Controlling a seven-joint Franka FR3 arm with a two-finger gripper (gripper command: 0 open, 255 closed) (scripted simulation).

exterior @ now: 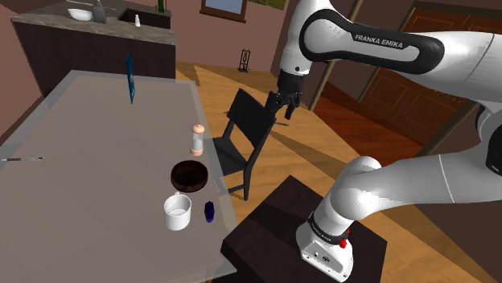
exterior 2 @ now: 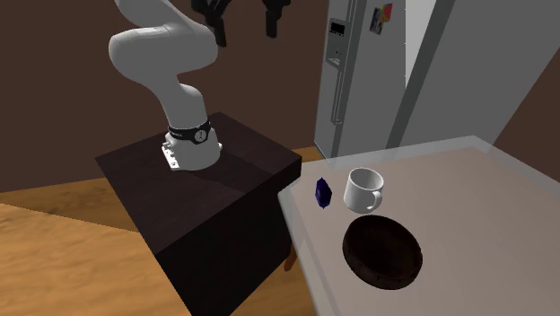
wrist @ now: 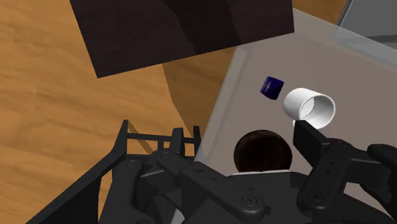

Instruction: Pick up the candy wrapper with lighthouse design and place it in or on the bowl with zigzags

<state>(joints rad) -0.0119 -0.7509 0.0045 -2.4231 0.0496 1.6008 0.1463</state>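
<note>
**Blue wrapper at the tabletop's edge, tool high above and apart**

The small dark blue candy wrapper [exterior: 209,211] sits at the edge of the grey tabletop [exterior: 96,161] nearest the stand [exterior: 273,233]. It is just beside a white mug [exterior: 178,211], on the shoulder view's right of it. The dark brown bowl [exterior: 190,175] lies a little farther along the tabletop, near the mug and apart from the wrapper.

The second exterior view has the tool [exterior 2: 244,18] at its top edge, well above the stand, its two black fingers standing apart with nothing between them. In the shoulder view the tool hangs over a black chair [exterior: 241,133] at the tabletop's right side, well away from the wrapper.

The shoulder view adds things farther off: a pale shaker [exterior: 196,140] beyond the bowl and a thin blue upright piece [exterior: 129,78] near the far end. The second exterior view adds a grey refrigerator [exterior 2: 359,72] behind the tabletop. From the wrist view, wrapper, mug and bowl cluster at the tabletop's corner, with wooden floor [wrist: 57,108] beside it.
</note>
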